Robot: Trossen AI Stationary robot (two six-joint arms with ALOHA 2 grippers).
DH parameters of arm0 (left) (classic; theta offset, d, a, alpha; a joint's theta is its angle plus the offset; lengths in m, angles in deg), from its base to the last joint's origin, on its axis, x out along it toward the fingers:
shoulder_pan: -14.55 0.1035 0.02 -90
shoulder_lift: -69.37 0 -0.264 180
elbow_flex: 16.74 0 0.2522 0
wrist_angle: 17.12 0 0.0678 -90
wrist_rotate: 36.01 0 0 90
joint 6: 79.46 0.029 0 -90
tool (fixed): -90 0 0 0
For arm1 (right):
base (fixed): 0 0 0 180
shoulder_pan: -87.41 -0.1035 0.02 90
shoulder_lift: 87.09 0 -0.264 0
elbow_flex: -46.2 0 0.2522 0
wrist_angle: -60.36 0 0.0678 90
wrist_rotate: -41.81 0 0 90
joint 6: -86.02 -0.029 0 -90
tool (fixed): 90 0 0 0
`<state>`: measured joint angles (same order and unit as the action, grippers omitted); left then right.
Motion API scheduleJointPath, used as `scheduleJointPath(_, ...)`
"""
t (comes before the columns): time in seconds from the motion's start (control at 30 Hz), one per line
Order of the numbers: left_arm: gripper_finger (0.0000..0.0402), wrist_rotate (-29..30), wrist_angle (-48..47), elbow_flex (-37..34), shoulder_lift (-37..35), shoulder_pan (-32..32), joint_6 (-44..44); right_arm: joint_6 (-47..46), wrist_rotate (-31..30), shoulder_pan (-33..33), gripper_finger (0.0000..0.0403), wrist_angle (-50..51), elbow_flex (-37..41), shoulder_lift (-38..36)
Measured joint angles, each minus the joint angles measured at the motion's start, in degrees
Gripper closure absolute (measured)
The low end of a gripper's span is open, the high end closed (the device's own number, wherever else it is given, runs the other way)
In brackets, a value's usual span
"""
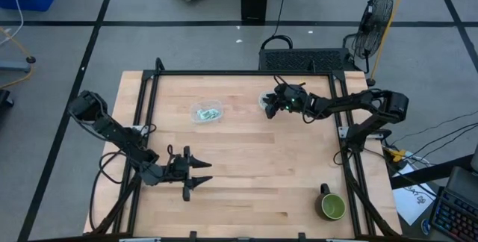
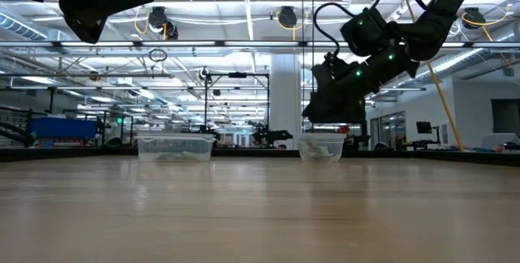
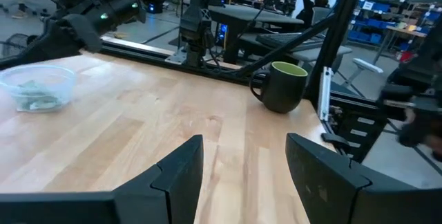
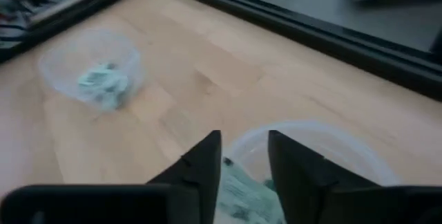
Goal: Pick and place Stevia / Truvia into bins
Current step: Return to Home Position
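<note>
Sorting looks finished — sachets sit in both bins

Hovering right of centre in the upper half of the high view, the right gripper (image 4: 245, 141) hangs just above the round cup (image 2: 321, 148). Its fingers are a little apart with nothing between them. Pale green sachets (image 4: 238, 193) lie in the cup directly below. The wider tub (image 3: 63, 79) stands just left of the cup in the high view, well apart from it, and holds its own small heap of sachets (image 3: 34, 99). Every sachet I can find lies inside one of the two bins.

The left gripper (image 3: 244, 144) waits low and left of centre in the high view, above bare table (image 1: 254, 167), with its fingers spread wide and empty. A dark green mug (image 3: 283, 86) stands near the lower right corner, away from both arms.

As I judge it, the placing is done and what remains is to lift the right arm off the cup and take both arms home. The cup is light and clear, so a finger catching its rim on the way up could tip it.

The sachets themselves should be very light, thin and limp, the grains shifting inside. Lying flat they offer little to grip — a pinch across the short width or at a raised edge would serve best, with gentle pressure so the paper does not tear.
</note>
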<state>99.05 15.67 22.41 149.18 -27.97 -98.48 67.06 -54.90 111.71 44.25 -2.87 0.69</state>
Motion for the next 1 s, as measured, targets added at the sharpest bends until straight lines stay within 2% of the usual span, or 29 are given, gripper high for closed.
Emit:
scheduleJointPath(0.13,0.019,-0.2,0.06,0.0,0.0,0.17,-0.09,0.21,7.78,-1.33,0.026,-0.42,-0.02,-1.94)
scheduleJointPath(0.27,0.019,-1.5,0.03,0.0,0.0,-0.37,0.79,1.01,15.51,-6.11,0.0259,-0.1,0.26,-5.21)
scheduleJointPath(0.4,0.019,-4.07,0.04,-0.38,-0.93,1.1,0.97,0.2,15.8,-12.31,0.0274,-0.01,2.67,-10.72)
scheduleJointPath(0.5,0.019,-10.52,0.02,-1.67,-2.25,4.96,2.08,0.91,15.73,-16.81,0.0287,-0.24,6.0,-16.37)
scheduleJointPath(0.6,0.019,-14.41,0.63,-3.12,-3.42,8.7,2.1,3.02,12.37,-22.67,0.0296,-0.88,10.53,-23.05)
scheduleJointPath(0.83,0.019,-15.9,2.64,-9.67,-7.0,17.34,1.83,7.11,-1.59,-37.02,0.0302,-3.28,19.98,-38.29)
scheduleJointPath(1.0,0.019,-24.48,12.13,-16.19,-9.21,23.55,4.55,10.59,-6.4,-44.49,0.0303,-0.73,22.15,-43.79)
